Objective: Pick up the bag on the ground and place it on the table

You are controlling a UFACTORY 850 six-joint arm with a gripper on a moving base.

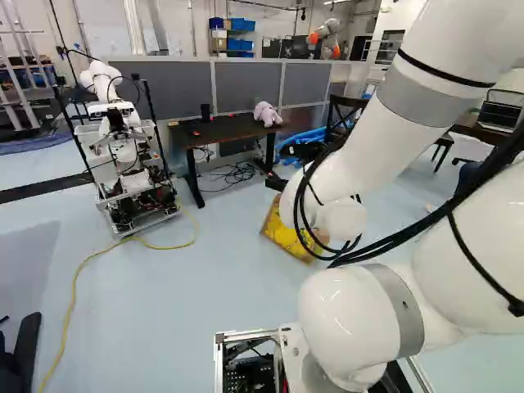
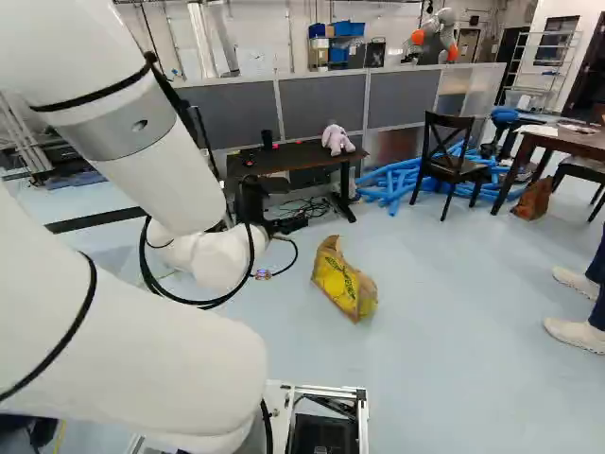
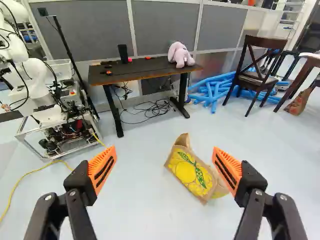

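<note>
The hand (image 2: 284, 225) is released, its fingers spread. At its one o'clock, the bag (image 3: 192, 172) lies on the floor (image 3: 142, 200), whole in the right base view, partly behind the arm (image 1: 385, 147) in the left.

In the left base view, the arm (image 1: 352, 176) obscured part of the bag (image 1: 286, 235). Small items (image 3: 108, 73) on the far desk (image 3: 145, 70) proved unidentifiable. The wrist view's edge truncated the right desk (image 3: 312, 57).

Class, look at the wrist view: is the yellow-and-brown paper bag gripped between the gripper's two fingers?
No, the yellow-and-brown paper bag lies on the floor ahead of the black gripper.
</note>
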